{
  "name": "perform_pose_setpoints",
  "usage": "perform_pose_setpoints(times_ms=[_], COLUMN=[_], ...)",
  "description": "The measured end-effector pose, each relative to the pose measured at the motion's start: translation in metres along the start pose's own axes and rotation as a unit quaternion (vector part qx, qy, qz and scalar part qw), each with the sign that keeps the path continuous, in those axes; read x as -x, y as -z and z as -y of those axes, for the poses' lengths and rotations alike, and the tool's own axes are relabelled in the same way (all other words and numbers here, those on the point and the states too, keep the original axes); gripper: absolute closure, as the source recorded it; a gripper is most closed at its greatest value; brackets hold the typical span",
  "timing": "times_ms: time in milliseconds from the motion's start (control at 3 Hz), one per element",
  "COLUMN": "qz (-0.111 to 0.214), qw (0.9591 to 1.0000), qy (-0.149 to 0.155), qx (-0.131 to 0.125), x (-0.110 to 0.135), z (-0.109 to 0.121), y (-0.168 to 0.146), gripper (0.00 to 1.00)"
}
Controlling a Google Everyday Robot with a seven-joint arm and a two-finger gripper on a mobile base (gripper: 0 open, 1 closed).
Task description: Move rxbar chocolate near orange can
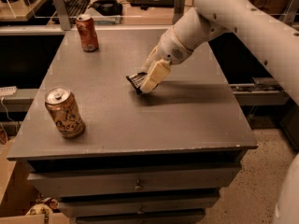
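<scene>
The rxbar chocolate (135,80) is a small black wrapper held in my gripper (145,82) just above the middle of the grey table top (187,120); only its left end shows past the cream fingers (154,76). The gripper is shut on it. The orange can (65,113), golden-orange with dark script and a silver top, stands upright near the table's front left corner, well to the left of and nearer than the gripper. My white arm (224,17) reaches in from the upper right.
A darker red-orange can (87,32) stands upright at the table's back left. The table is a drawer cabinet with drawers (135,183) below its front edge. Behind it is a desk with a keyboard (77,3) and other gear.
</scene>
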State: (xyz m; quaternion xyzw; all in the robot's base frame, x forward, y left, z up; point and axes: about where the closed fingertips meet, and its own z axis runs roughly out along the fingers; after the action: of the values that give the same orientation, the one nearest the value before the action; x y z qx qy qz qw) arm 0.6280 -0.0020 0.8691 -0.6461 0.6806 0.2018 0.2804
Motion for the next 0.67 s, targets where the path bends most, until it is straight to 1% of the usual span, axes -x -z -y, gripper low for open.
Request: perform_pose_setpoints(times_ms=[333,667], qz=[0.013,0.024], qw=[0.9991,0.9971], qy=[0.029,0.050], qx=[0.030,0.052], x=[0.022,0.038], z=[-0.025,-0.048], y=[-0.028,-0.037], gripper=[1.00,1.00])
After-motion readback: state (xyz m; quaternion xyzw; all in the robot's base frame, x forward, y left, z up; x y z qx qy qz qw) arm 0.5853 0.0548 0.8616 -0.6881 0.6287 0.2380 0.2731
